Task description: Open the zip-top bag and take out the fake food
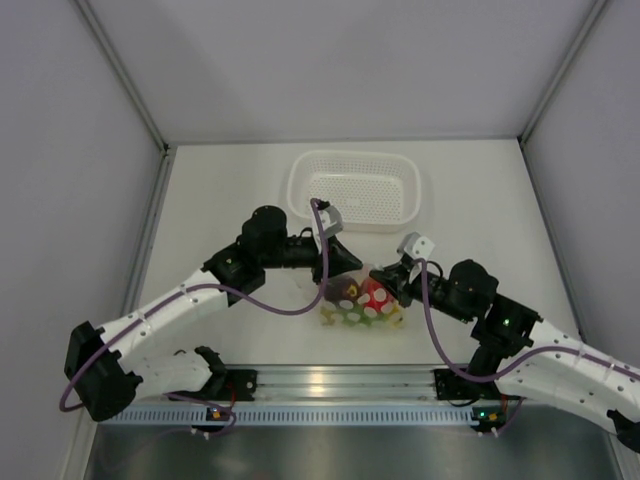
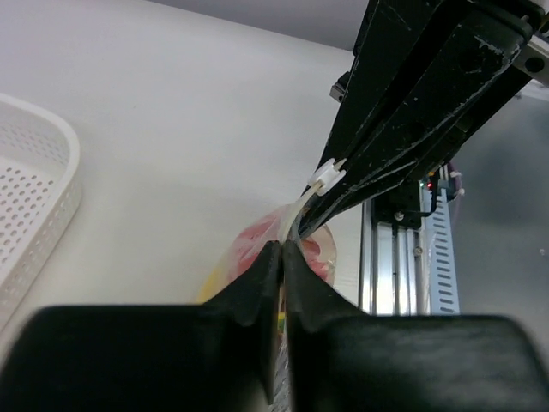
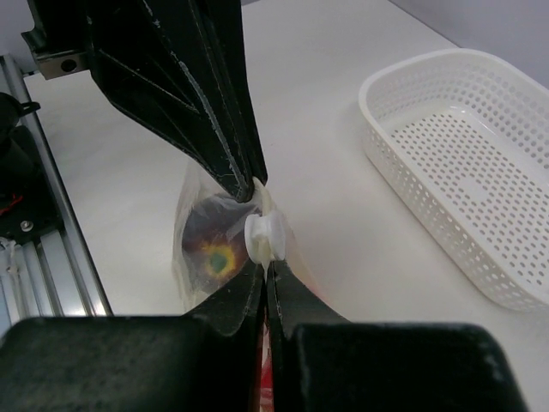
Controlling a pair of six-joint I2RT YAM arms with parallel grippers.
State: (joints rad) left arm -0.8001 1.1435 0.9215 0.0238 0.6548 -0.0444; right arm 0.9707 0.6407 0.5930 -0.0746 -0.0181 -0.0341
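Note:
The zip-top bag sits between both grippers near the table's front middle, with the fake food inside. A dark maroon fruit, a red tomato and yellow-green pieces show through it. My left gripper is shut on the bag's top edge from the left; its tips pinch the plastic. My right gripper is shut on the same edge just below the white zip slider. The maroon fruit shows through the plastic.
A white perforated basket stands behind the bag, empty; it also shows in the left wrist view and the right wrist view. The aluminium rail runs along the front edge. Grey walls enclose the table.

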